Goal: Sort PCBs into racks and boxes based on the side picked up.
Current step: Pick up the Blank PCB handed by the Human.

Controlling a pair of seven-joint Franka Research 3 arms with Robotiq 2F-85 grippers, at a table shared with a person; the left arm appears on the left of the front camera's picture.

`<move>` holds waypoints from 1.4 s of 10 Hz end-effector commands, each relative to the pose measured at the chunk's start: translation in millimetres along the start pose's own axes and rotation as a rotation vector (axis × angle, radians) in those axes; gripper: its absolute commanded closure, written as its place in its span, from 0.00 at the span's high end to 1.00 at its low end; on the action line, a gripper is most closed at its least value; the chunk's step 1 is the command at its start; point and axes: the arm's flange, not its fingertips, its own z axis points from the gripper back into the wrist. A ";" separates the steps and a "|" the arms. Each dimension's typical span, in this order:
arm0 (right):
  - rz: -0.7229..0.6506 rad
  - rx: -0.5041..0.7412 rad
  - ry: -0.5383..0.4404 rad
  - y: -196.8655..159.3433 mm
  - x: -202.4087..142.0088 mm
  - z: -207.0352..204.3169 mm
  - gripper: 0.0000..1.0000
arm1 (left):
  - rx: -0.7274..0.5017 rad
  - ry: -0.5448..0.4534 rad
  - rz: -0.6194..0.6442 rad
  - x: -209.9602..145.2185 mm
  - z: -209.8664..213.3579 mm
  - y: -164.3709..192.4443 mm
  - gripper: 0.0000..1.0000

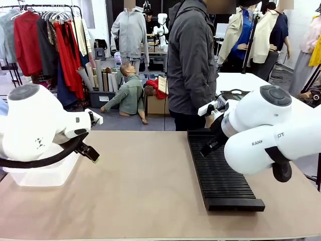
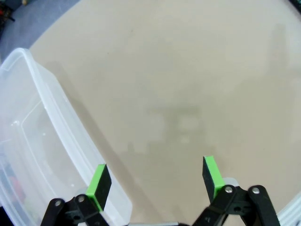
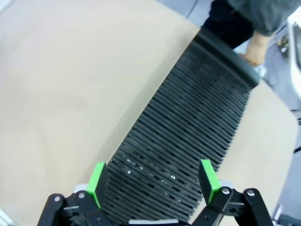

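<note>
The long black ribbed rack (image 1: 220, 170) lies on the table's right half, its slots empty, and runs away from my right gripper (image 3: 151, 181) as rack (image 3: 188, 127). That gripper hovers open above the rack with nothing between its green pads (image 3: 96, 183). The clear plastic box (image 1: 40, 173) stands at the left edge, partly behind my left arm. My left gripper (image 2: 155, 181) is open and empty over bare table, just beside the box's rim (image 2: 61, 108). The PCBs are out of view.
A person in a grey jacket (image 1: 190, 65) stands at the far side, one hand (image 3: 256, 47) by the rack's far end. Bare tan table (image 1: 140, 181) spreads between box and rack. A white table (image 1: 241, 83) stands behind at right.
</note>
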 end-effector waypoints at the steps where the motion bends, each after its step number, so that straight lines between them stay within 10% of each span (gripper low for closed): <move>1: -0.107 0.004 0.041 13.3 27.6 15.4 1.00 | -0.068 0.030 0.007 17.6 20.6 8.0 1.00; 8: -0.292 0.260 0.390 -26.6 78.2 61.2 1.00 | -0.305 0.131 0.100 72.9 63.0 56.3 1.00; 14: -0.443 0.701 0.241 -114.7 67.0 100.0 1.00 | -0.783 0.003 0.211 54.4 87.2 109.6 1.00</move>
